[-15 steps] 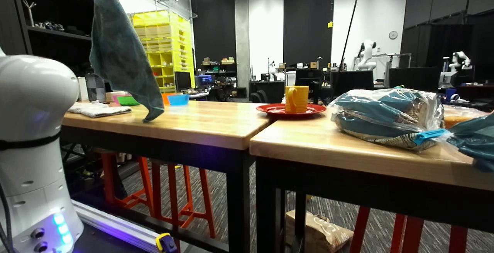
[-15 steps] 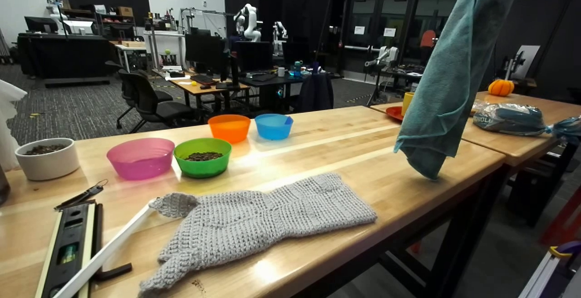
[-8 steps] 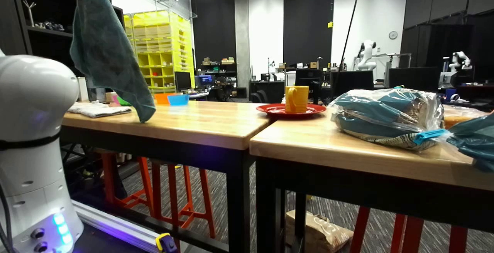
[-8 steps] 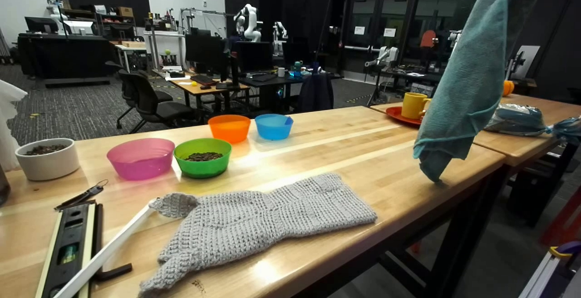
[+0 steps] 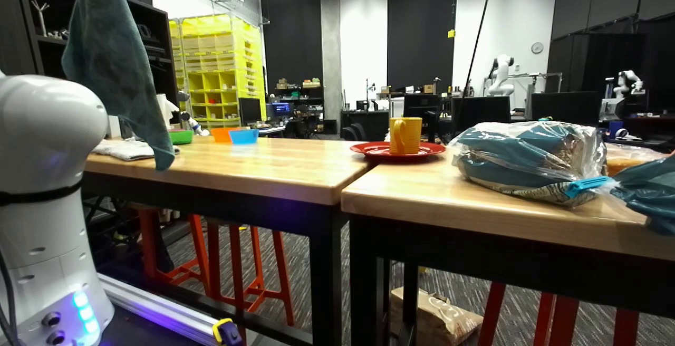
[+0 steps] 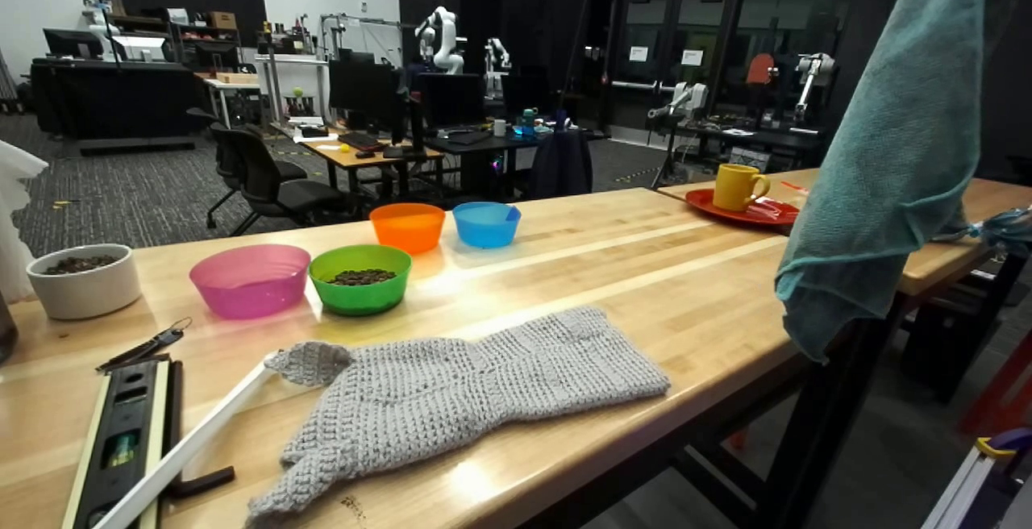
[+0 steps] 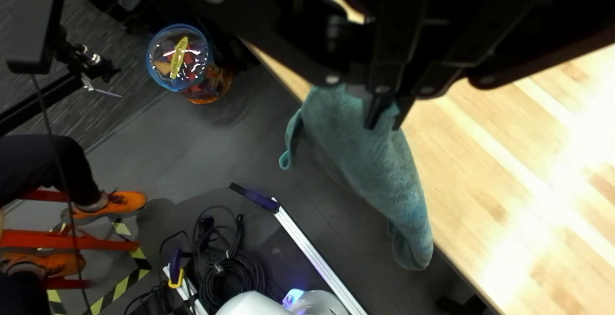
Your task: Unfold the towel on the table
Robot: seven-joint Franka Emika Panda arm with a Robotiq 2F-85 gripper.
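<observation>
Your towel (image 7: 360,149) hangs in folds in mid-air at the edge of the table (image 7: 480,180), its upper part clenched in your gripper (image 7: 386,123). On that table, in an exterior view, you have a grey knitted piece (image 6: 476,380), with a green bowl (image 6: 360,299) holding dark pellets (image 6: 363,277) beyond it; well apart from these, a yellow mug (image 6: 734,188) stands on a red plate (image 6: 778,211).

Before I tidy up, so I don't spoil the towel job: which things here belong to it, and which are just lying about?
Part of the job:
towel, hanging
gripper, pinching it
table

Just lying about:
grey knitted piece
pink bowl
green bowl
orange bowl
blue bowl
spirit level
yellow mug
red plate
</observation>
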